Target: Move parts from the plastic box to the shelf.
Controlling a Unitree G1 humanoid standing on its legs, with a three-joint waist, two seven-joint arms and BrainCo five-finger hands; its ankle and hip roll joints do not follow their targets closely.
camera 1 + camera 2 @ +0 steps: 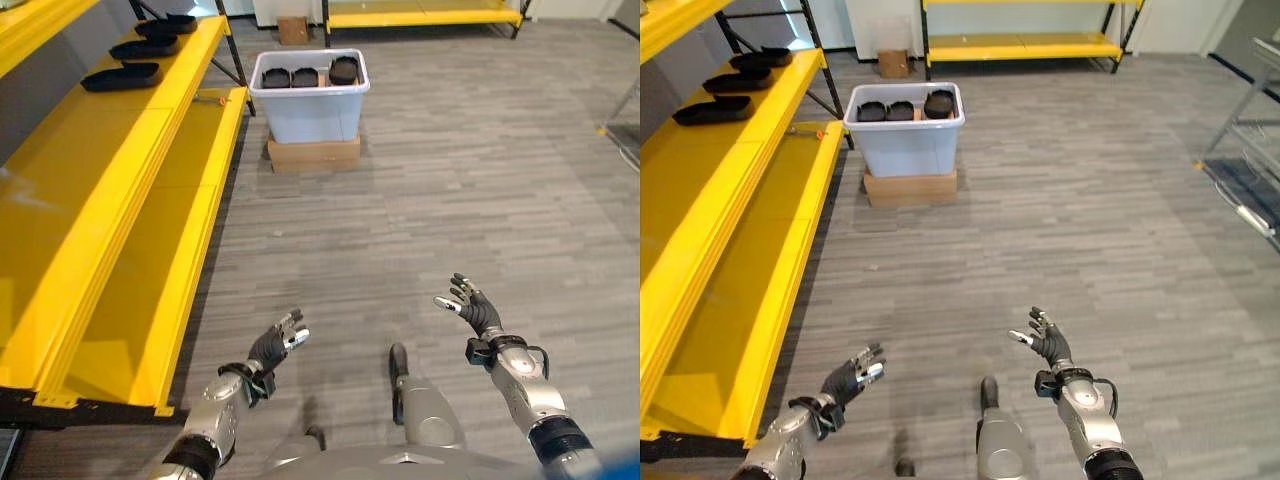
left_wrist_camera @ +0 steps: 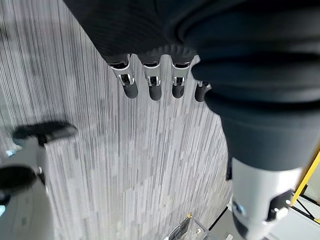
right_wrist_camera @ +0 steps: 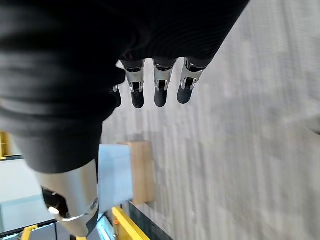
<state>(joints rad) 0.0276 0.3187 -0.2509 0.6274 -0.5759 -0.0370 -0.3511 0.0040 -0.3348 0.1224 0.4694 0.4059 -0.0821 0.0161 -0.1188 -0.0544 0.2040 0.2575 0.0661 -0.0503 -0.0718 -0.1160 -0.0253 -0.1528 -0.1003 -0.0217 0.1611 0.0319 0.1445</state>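
A pale plastic box [image 1: 308, 105] stands on a flat cardboard carton [image 1: 313, 153] on the floor far ahead; three black round parts [image 1: 305, 76] lie in it. The long yellow shelf [image 1: 120, 200] runs along the left, with three black trays [image 1: 121, 76] on its upper tier at the far end. My left hand [image 1: 276, 343] hangs low at the front, fingers straight, holding nothing. My right hand [image 1: 474, 310] is raised at the lower right, fingers spread, empty. Both hands are far short of the box.
Grey plank floor [image 1: 440, 190] stretches between me and the box. Another yellow shelf [image 1: 1020, 45] runs along the back wall, with a small cardboard box [image 1: 893, 63] beside it. A metal rack [image 1: 1250, 180] stands at the right edge.
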